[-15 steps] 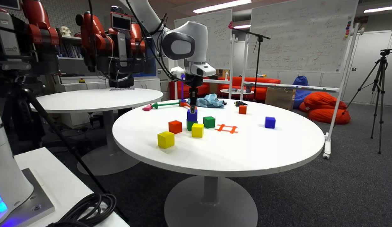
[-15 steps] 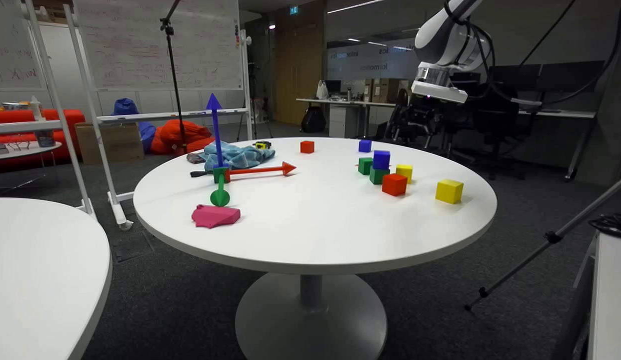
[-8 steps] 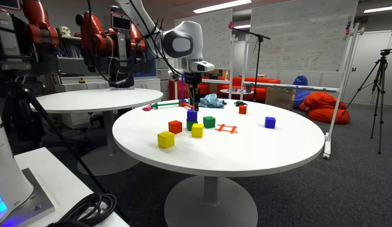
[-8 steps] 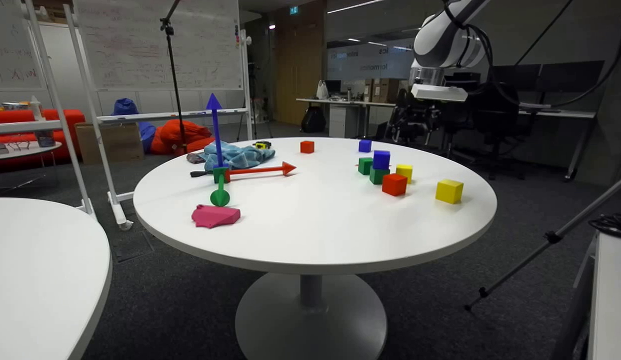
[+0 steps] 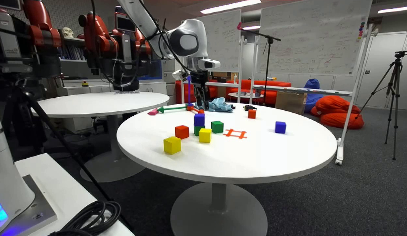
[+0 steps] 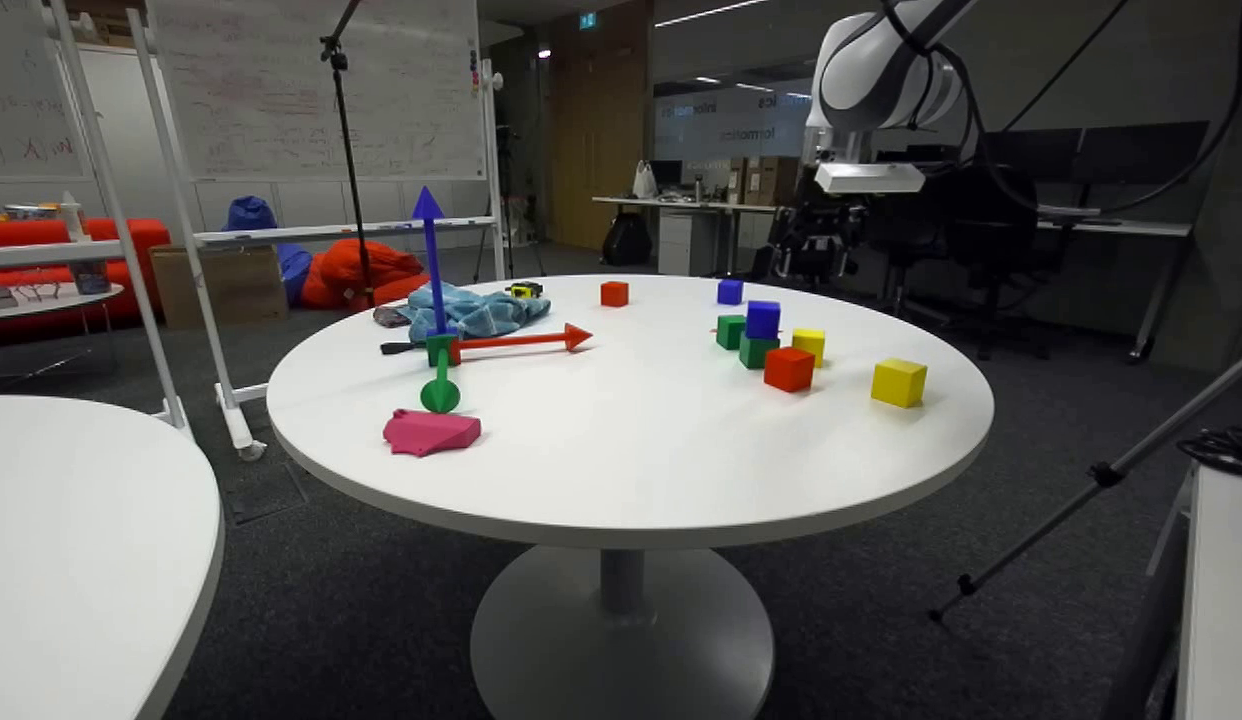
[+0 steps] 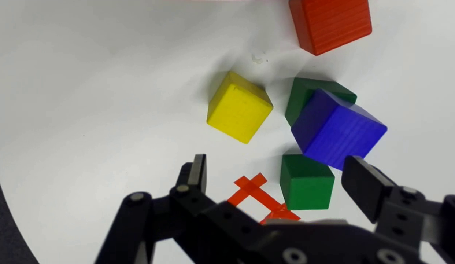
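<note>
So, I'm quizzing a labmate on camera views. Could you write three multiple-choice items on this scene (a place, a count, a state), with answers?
1. What is directly under the stacked blue cube? A) red cube B) green cube C) blue cloth
2. How many yellow cubes show? A) two B) one C) four
3. How do the fingers stand? A) shut on a cube B) shut, empty C) open, empty

1. B: both exterior views show green beneath.
2. A: both exterior views show a pair.
3. C: wide apart, gripping nothing, in the wrist view.
</note>
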Controlling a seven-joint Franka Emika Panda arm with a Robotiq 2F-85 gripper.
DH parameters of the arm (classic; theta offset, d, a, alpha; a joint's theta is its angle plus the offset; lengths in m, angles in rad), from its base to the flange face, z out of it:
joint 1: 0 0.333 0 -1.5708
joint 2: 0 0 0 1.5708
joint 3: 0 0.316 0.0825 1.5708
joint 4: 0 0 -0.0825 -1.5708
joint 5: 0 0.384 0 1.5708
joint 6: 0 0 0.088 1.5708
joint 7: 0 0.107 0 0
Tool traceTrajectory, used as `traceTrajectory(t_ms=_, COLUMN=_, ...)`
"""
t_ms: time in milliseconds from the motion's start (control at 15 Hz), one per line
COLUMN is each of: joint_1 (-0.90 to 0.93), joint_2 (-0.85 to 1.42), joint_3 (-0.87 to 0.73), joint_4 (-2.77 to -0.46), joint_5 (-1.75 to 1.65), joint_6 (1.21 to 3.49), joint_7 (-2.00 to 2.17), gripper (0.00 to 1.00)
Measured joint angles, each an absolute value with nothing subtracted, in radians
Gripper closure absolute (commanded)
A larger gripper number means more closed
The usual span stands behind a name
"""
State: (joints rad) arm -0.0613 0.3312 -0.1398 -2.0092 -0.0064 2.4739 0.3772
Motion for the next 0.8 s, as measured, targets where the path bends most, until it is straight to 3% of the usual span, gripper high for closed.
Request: traceTrajectory(t_ms=800, joint_1=-0.054, joint_2=0.328, joint_3=-0.092, joint_4=-1.989, joint_5=-0.052, joint_6=2.398, joint_7=0.060, gripper=0.00)
